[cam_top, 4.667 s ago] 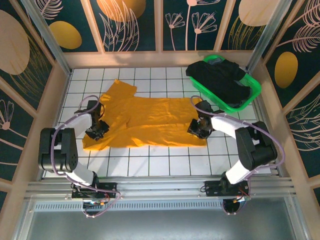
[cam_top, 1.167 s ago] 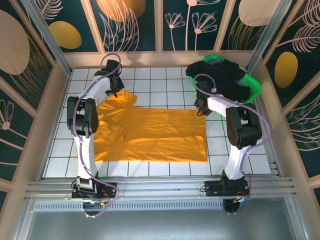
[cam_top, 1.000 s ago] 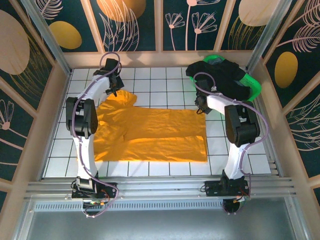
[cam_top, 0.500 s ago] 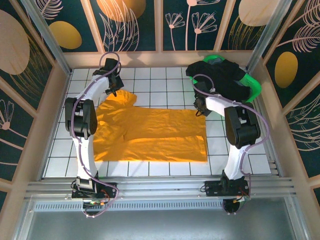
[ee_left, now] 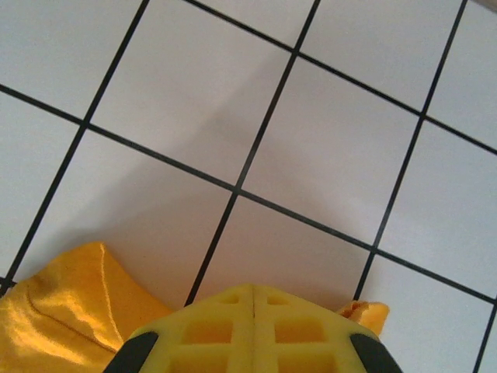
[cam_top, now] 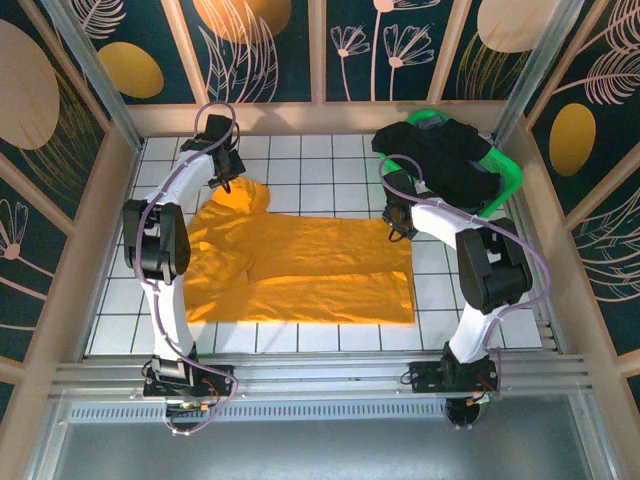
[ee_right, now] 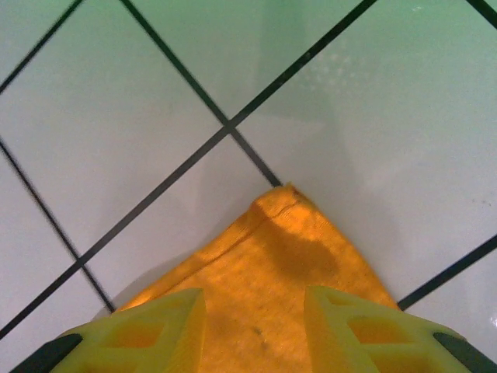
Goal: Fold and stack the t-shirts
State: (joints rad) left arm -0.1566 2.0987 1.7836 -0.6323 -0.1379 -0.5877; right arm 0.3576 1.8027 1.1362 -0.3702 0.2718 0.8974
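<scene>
Mustard tee [cam_top: 300, 265] lies spread on the white tiled surface [cam_top: 300, 160], approx. centre of the top view. The body is a wide, soft rectangle w/ low wrinkles and one long fold line running 9-to-3 o'clock. Cloth is matte in the top view and has a slight sheen close up. One sleeve bunches up into a rounded hump at the tee's 11 o'clock corner.

Left fingers [cam_top: 226, 182] sit at that hump. In the left wrist view they are yellow moulded plastic w/ a waffle-grid face [ee_left: 255, 299], pressed tight together along a thin centre seam. Glossy orange cloth [ee_left: 62, 303] shows at 8 o'clock of the tips, and a small crumpled tab at 4 o'clock, so the sleeve edge is nipped between them.

Right fingers [cam_top: 396, 222] are at the tee's 2 o'clock corner. In the right wrist view, two yellow pads [ee_right: 155, 330] stand a modest gap apart and clamp nothing. The hemmed, pointed corner of the tee [ee_right: 287, 241] lies flat on the tile between and beyond them, towards 12 o'clock. Tiles there are smooth, w/ dark grout and a green tint.

Black tee [cam_top: 440, 155] is heaped, limp and creased, in a green plastic basket [cam_top: 505, 185] at 1 o'clock of the surface. It spills over the basket's rim.
</scene>
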